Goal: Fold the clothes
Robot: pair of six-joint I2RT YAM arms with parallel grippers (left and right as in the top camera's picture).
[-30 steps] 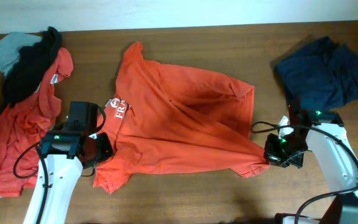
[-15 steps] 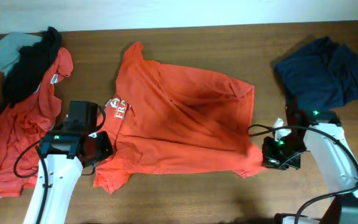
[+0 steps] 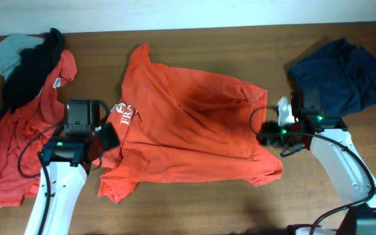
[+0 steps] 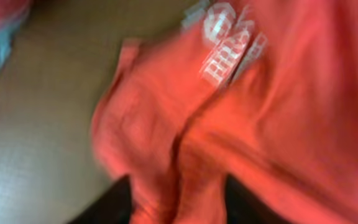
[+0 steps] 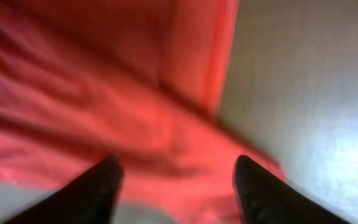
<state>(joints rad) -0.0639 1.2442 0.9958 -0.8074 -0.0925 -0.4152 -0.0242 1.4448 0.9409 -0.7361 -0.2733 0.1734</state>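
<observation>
The orange-red cotton T-shirt [image 3: 188,130] stretches lengthwise between both pincers. The right pincer [image 5: 178,167], fingers apart, hovers above its adjacent edge; whether the left pincer [image 4: 179,190] clamps cloth, I cannot tell.

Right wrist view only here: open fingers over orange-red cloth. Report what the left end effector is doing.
Observer: The left end effector hovers open above the orange-red cotton T-shirt, close to the white chest lettering.
Operator: Tell me what lies off to the right, outside my view.
Observer: A crumpled navy garment lies on the brown wooden table, apart from the T-shirt.
</observation>
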